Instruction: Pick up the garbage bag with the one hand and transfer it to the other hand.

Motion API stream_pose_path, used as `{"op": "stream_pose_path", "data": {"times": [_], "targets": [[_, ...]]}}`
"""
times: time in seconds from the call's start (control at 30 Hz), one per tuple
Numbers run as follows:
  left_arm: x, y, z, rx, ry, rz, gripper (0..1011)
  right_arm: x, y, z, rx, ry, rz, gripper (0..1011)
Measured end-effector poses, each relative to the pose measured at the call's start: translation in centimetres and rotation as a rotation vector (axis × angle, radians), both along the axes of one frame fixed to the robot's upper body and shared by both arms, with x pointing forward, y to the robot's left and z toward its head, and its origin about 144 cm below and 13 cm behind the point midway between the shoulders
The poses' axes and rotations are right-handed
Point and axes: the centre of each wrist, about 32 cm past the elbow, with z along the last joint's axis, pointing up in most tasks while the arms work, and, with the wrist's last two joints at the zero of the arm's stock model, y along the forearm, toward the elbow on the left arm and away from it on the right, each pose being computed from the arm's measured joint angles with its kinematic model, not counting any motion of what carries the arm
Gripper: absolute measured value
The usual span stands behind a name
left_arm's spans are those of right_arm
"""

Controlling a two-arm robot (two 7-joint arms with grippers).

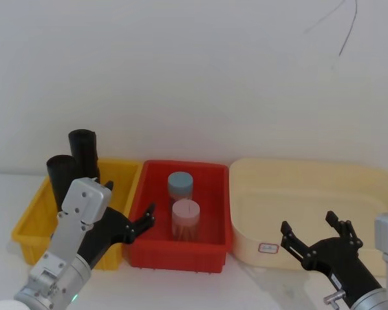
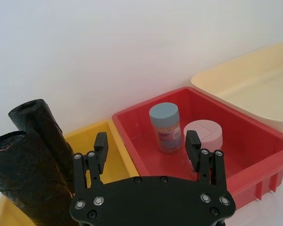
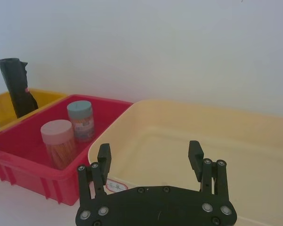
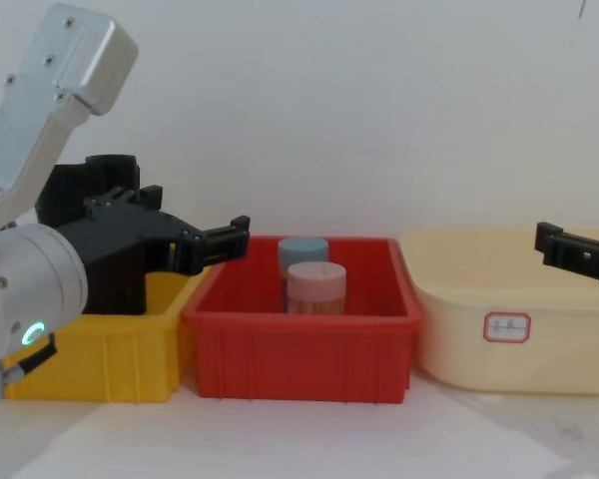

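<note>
The garbage bag (image 1: 84, 152) is a tall black roll standing upright at the back left of the yellow bin (image 1: 32, 223). It also shows in the left wrist view (image 2: 37, 125) and the right wrist view (image 3: 16, 87). A second, similar black roll (image 1: 60, 173) stands just in front of it. My left gripper (image 1: 129, 199), on the teal-ringed arm, hovers open over the wall between the yellow and red bins, to the right of the rolls and apart from them (image 2: 146, 141). My right gripper (image 1: 308, 223) is open and holds nothing, at the near rim of the cream tub (image 3: 149, 149).
The red bin (image 1: 207, 252) in the middle holds a blue-lidded jar (image 1: 180, 186) and a pink-lidded jar (image 1: 185, 218). A large cream tub (image 1: 349, 174) sits at the right. A white wall stands close behind all three containers.
</note>
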Motion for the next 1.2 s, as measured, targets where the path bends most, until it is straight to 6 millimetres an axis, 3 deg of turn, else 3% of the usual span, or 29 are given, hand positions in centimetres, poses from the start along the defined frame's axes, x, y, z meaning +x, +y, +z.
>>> {"op": "stream_pose_path", "data": {"times": [1.2], "targets": [[0.0, 0.0, 0.0, 0.0, 0.0, 0.0, 1001, 0.0, 0.0, 0.0, 0.0, 0.0, 0.0, 1000]]}}
